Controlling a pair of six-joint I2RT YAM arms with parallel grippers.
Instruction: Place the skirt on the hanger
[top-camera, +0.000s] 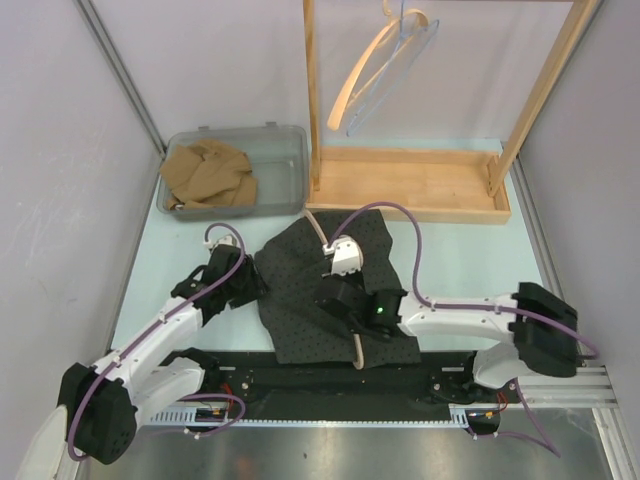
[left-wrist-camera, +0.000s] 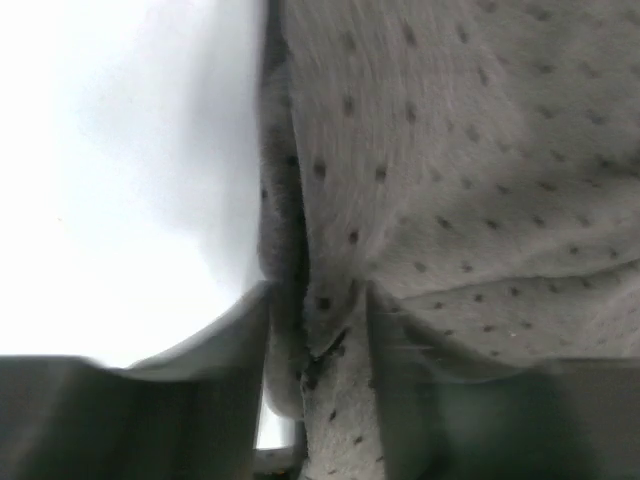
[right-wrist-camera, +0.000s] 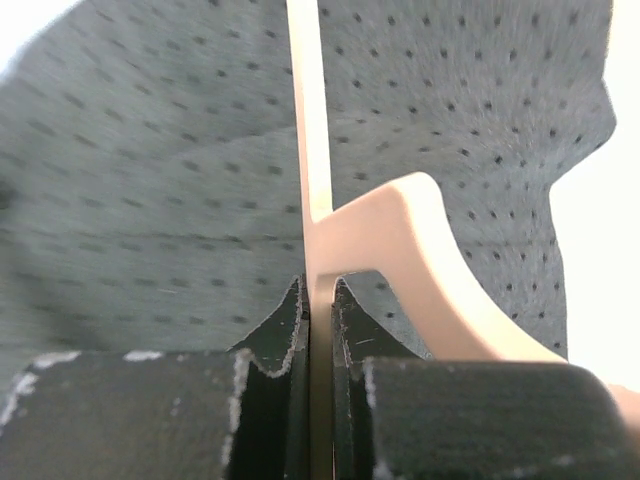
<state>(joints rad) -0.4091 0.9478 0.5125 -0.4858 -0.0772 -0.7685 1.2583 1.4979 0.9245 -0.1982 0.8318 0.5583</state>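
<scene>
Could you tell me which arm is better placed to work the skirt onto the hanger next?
Left: the left gripper sits at the skirt's edge with fabric between its fingers, while the right gripper is occupied, shut on the hanger.

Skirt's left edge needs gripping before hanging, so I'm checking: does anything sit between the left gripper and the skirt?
Nothing visible does. The left gripper is at the left edge of the skirt, cloth between its parted fingers. The hanger, in the right gripper, lies across the skirt's middle, away from that edge.
</scene>
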